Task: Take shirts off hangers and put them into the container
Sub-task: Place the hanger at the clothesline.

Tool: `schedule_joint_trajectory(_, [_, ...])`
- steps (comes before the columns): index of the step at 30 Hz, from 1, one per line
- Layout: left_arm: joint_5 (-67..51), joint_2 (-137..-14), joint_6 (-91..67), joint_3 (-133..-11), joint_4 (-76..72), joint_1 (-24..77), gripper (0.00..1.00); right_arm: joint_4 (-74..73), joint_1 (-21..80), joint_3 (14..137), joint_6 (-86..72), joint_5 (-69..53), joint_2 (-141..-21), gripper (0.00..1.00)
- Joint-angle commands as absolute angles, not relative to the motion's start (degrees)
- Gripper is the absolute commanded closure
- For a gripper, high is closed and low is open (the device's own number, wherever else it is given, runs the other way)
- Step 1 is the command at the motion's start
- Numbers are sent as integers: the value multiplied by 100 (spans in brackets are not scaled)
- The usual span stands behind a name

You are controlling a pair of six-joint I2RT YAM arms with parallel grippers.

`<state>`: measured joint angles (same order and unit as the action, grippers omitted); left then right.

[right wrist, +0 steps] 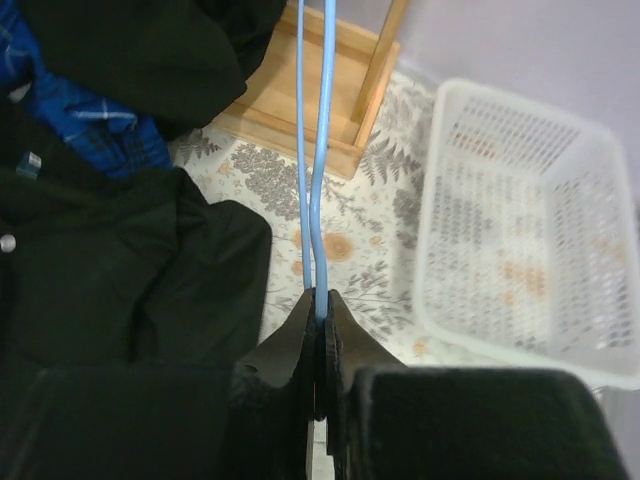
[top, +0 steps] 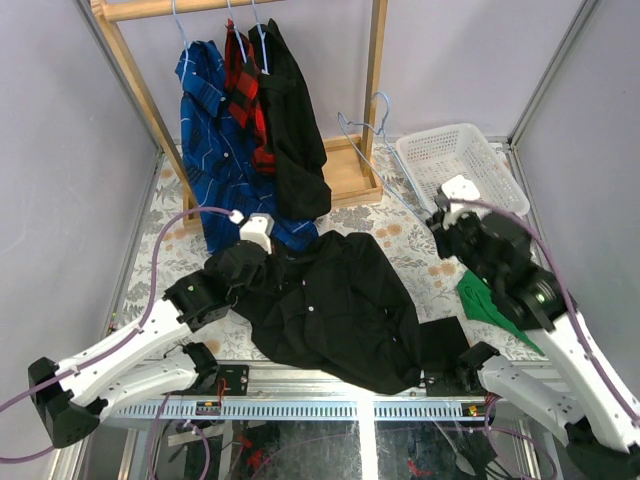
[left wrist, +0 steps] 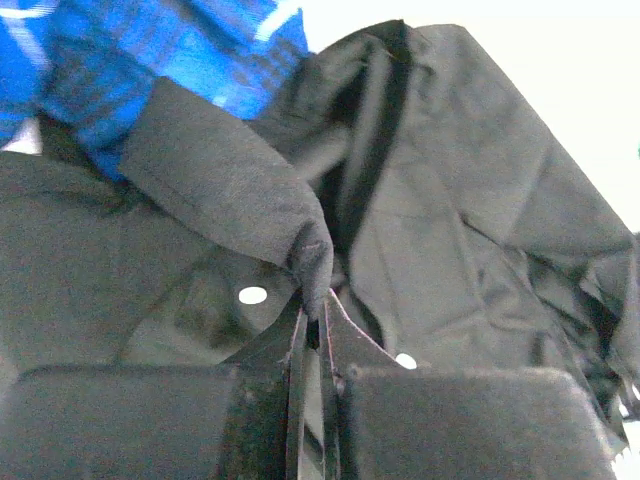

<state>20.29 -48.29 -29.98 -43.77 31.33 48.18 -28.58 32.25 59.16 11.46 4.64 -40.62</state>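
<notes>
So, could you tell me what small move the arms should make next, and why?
Probably open the left end effector, leaving the black shirt on the table. It is shut on a fold of that shirt, which lies spread on the table. The hanger pinched in the right end effector looks bare, and the basket is empty.

table (top: 400,235): floral-print top. black shirt (top: 330,310) lies spread over the near middle. white basket (top: 455,155) sits far right, with the wooden rack base (top: 350,172) just left of it. green cloth (top: 492,302) lies flat at right, partly under an arm. blue plaid shirt (top: 215,150) hem hangs down behind the black shirt (contact with the table unclear).
</notes>
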Motion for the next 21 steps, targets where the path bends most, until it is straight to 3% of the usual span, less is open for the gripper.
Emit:
schedule_joint_trajectory(1, [597, -5000, -2497, -4392, 2174, 4956, 100, -2117, 3226, 6590, -831, 1461, -5165, 100])
schedule_joint_trajectory(6, [901, -5108, -2488, -4416, 2447, 5225, 96, -1967, 3232, 7573, -1225, 1731, -6251, 100])
schedule_joint_trajectory(11, [1594, -4749, -2706, -4432, 2780, 5224, 48, -1715, 3226, 8387, -1089, 1802, -7007, 100])
schedule_joint_trajectory(15, [2093, -4306, -2766, -4403, 2962, 5222, 30, -1607, 3228, 8973, -1028, 1703, -7497, 100])
schedule_joint_trajectory(21, [2459, -3947, -2823, -4413, 3084, 5221, 20, -2007, 3227, 10444, -898, 1471, -8405, 100])
